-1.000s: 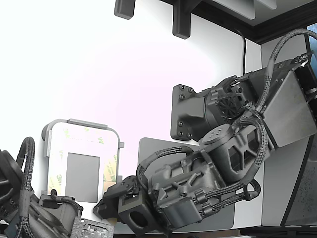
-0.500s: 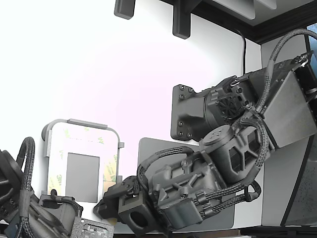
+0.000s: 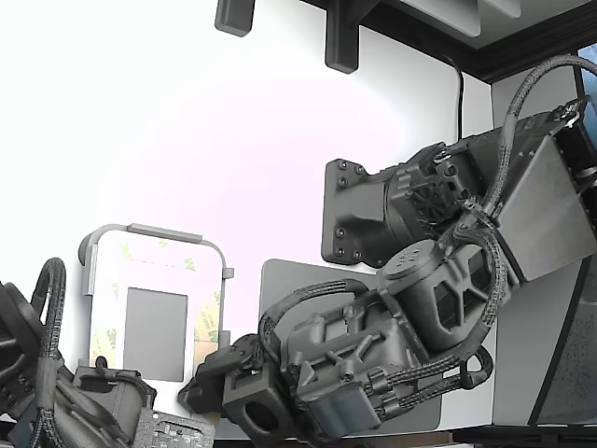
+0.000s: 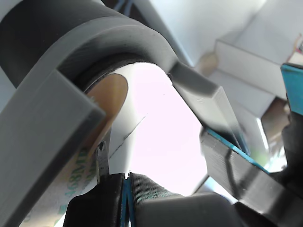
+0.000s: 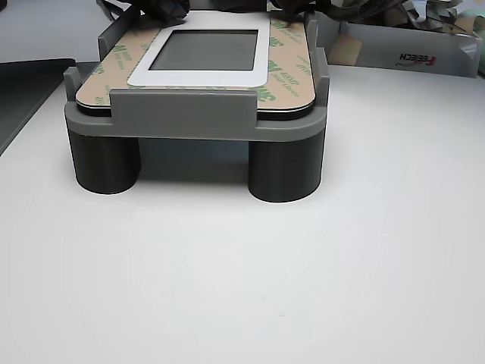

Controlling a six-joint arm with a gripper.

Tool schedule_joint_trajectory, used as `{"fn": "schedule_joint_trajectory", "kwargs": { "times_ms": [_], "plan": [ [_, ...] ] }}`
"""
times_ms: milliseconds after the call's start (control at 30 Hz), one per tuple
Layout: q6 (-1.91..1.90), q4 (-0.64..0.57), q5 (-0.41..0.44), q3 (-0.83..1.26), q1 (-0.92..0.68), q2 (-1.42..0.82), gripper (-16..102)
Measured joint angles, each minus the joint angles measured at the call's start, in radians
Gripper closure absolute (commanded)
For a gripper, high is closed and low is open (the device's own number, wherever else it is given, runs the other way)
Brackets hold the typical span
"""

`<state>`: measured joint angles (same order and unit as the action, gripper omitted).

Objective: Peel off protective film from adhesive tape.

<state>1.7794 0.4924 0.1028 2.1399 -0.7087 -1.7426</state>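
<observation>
The white, grey-centred plate lies in a grey fixture. The protective film, tan with green logos, lies flat along the plate's long edges. It covers the adhesive tape, which I cannot see. My gripper is at the plate's near corner on the exterior view's right. In the wrist view its dark pads are pressed together right at the liner's edge. I cannot tell whether any liner is pinched between them.
A second arm sits at the exterior view's lower left, beside the fixture. A large grey mat lies under my arm. A white box of scraps stands behind the fixture in the other view.
My arm has sunk slightly, and the gripper has edged down toward the plate's corner. The plate and liner have not shifted.
</observation>
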Motion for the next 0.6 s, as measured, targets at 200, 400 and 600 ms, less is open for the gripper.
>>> {"fn": "schedule_joint_trajectory", "kwargs": {
  "times_ms": [200, 400, 600],
  "plan": [
    [-0.003, 0.012, 0.005, -0.017, -0.006, 0.009, 97],
    [0.005, 0.032, 0.006, -0.035, -0.008, 0.018, 97],
    [0.026, 0.031, -0.008, -0.035, 0.003, 0.018, 97]
  ]
}}
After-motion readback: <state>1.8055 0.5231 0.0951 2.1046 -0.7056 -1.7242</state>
